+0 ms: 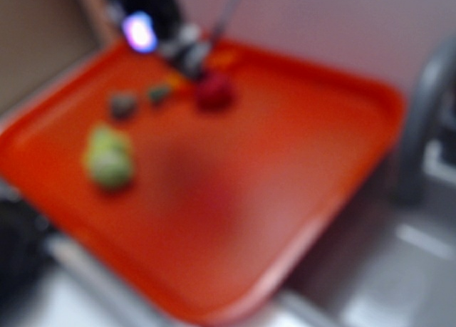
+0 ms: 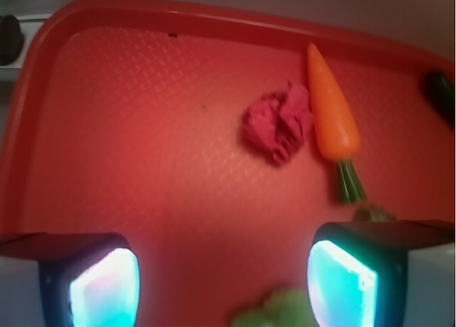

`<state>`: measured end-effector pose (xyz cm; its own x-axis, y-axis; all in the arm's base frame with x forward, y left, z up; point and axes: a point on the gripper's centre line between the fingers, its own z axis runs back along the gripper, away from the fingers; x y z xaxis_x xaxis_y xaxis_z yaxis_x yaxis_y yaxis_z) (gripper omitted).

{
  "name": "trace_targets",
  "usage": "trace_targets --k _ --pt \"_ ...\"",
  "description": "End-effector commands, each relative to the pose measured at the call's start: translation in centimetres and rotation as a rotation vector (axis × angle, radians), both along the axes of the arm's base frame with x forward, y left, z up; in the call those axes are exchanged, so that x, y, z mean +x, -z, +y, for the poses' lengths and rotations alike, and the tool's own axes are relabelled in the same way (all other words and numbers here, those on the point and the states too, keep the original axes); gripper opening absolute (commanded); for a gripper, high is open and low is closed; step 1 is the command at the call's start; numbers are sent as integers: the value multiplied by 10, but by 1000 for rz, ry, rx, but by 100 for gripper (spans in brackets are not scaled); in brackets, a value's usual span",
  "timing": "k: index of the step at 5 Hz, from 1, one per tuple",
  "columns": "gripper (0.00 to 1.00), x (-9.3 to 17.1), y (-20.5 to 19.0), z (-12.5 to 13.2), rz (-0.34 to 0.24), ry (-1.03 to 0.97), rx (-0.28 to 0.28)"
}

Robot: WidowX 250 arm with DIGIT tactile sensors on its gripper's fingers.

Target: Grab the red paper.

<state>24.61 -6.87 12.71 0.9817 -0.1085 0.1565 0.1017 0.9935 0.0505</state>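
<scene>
- Lying crumpled on the orange-red tray [image 2: 107,127], near its far rim: red paper [image 2: 278,124], touching the toy carrot [image 2: 331,106] along one side.
- Hanging above the tray, short of the paper: gripper [image 2: 224,277], jaws spread wide, fingers [image 2: 103,288] lit and holding nothing.
- Showing at the bottom edge between the fingers: green plush toy [image 2: 281,309].
- Blurred in the exterior view: paper [image 1: 214,92] just beside the arm's tip.

An orange-red tray [image 2: 107,127] holds an orange toy carrot [image 2: 331,106] with a green stem, a green plush toy [image 1: 108,156], and what may be two small dark objects [image 1: 123,105], too blurred to identify.
</scene>
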Motion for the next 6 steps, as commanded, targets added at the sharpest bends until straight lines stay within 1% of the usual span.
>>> trace_targets --k 1,2,3,4,5,6 --pt "100 56 20 37 -80 80 -41" --pt "100 67 34 45 -52 91 -27" --pt "100 65 49 32 8 208 -38" --pt "100 67 62 31 42 230 -23" --pt "100 75 76 39 75 208 32" --pt "100 81 87 46 112 184 68"
